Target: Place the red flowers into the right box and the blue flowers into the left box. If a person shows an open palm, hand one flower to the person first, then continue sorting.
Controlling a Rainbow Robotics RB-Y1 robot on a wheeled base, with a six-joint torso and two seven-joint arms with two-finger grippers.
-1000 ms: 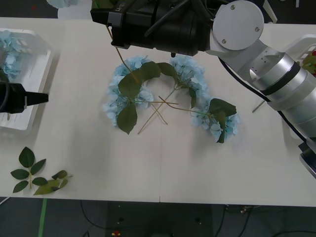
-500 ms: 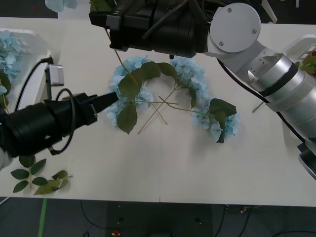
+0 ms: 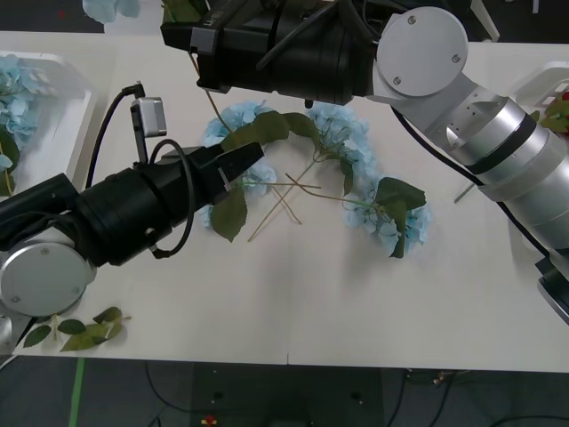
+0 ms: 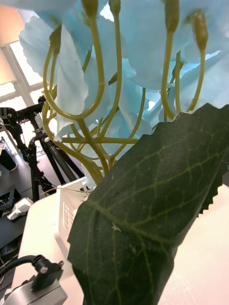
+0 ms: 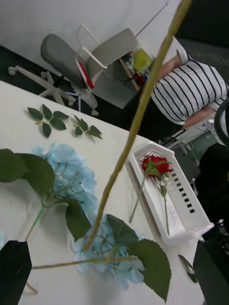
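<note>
- Far left: the left box (image 3: 84,107) already has some blue flowers (image 3: 13,76) in it. Loose leaf sprigs (image 3: 84,334) sit near the front edge and aren't part of the job.
- The left gripper (image 3: 242,160) is stretched out over the table, jaws apart with nothing between them, nose high above the blue pile (image 3: 342,133) in the middle.
- That pile is a tangle, with stems crossing and big leaves overlapping. My worry is that closing on one stem drags its neighbours along, or that the jaws pinch only a leaf and the flower slips out on the lift.
- The right gripper (image 3: 200,49) hangs above the far side of the pile. A long stem (image 3: 212,93) dangles under it, and its wrist view has a blue head right up close. It's clamped on the stem.
- That stem hangs close to the left arm's reach, so the two could snag.
- Far right: the right box (image 3: 540,78) holds a red flower (image 3: 560,107).
</note>
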